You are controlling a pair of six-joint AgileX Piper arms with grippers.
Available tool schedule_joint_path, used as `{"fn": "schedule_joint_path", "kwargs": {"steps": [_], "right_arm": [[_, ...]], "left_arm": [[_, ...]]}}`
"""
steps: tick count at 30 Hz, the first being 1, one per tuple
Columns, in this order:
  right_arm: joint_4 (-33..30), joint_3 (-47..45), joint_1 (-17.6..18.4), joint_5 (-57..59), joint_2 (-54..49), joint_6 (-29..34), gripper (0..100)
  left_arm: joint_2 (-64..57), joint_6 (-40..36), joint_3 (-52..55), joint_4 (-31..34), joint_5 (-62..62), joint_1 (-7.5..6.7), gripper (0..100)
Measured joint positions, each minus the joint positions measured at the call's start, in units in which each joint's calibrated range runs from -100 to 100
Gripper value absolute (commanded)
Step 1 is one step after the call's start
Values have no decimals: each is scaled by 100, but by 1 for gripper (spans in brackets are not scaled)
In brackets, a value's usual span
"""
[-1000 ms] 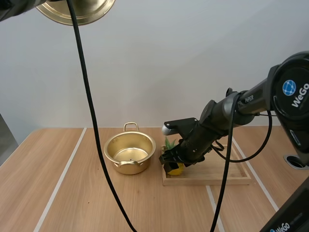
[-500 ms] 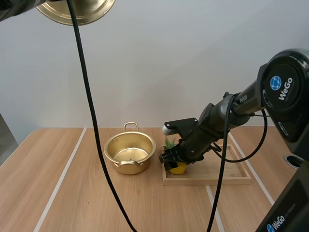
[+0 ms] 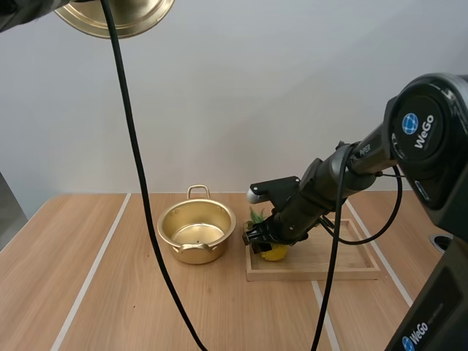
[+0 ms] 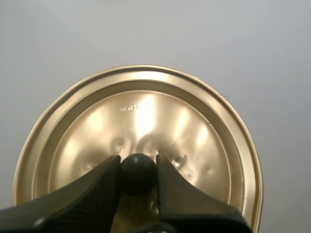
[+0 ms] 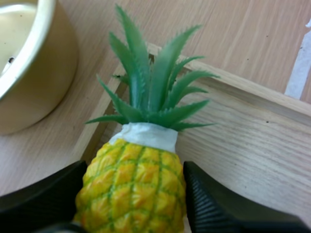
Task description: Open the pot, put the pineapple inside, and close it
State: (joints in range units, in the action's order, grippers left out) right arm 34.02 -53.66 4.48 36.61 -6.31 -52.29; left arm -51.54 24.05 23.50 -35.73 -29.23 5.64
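The open gold pot [image 3: 196, 232] stands on the table, left of the wooden tray [image 3: 344, 270]. Its lid [image 3: 117, 16] hangs high above the table's left side. In the left wrist view my left gripper [image 4: 138, 167] is shut on the lid's black knob [image 4: 138, 180], with the lid [image 4: 141, 111] behind it. My right gripper [image 3: 265, 245] is at the tray's left end, shut on the yellow pineapple [image 3: 276, 253]. In the right wrist view the fingers [image 5: 214, 204] press both sides of the pineapple [image 5: 133, 170], whose green leaves point away over the tray [image 5: 252, 126].
The pot's wall [image 5: 34, 73] is just beyond the tray's left rim, close to the pineapple's leaves. White stripes run along the wooden table on both sides of the pot.
The right arm has shifted slightly, and the pineapple has moved a little to the right with its gripper. The left arm and the lid have stayed still.
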Motion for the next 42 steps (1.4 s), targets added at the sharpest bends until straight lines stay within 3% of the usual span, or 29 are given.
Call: {"fn": "schedule_joint_path", "kwargs": {"steps": [1,2,3,24,42], "right_arm": [[12,0,0,0,0,0,19],[12,0,0,0,0,0,2],[21,0,0,0,0,0,0],[-17,308,0,23,-97,0,0],[-17,538,0,9,-2577,0,0]], "left_arm": [[0,0,0,0,0,0,0],[0,0,0,0,0,0,0],[0,0,0,0,0,0,0],[0,0,0,0,0,0,0],[0,0,0,0,0,0,0]]}}
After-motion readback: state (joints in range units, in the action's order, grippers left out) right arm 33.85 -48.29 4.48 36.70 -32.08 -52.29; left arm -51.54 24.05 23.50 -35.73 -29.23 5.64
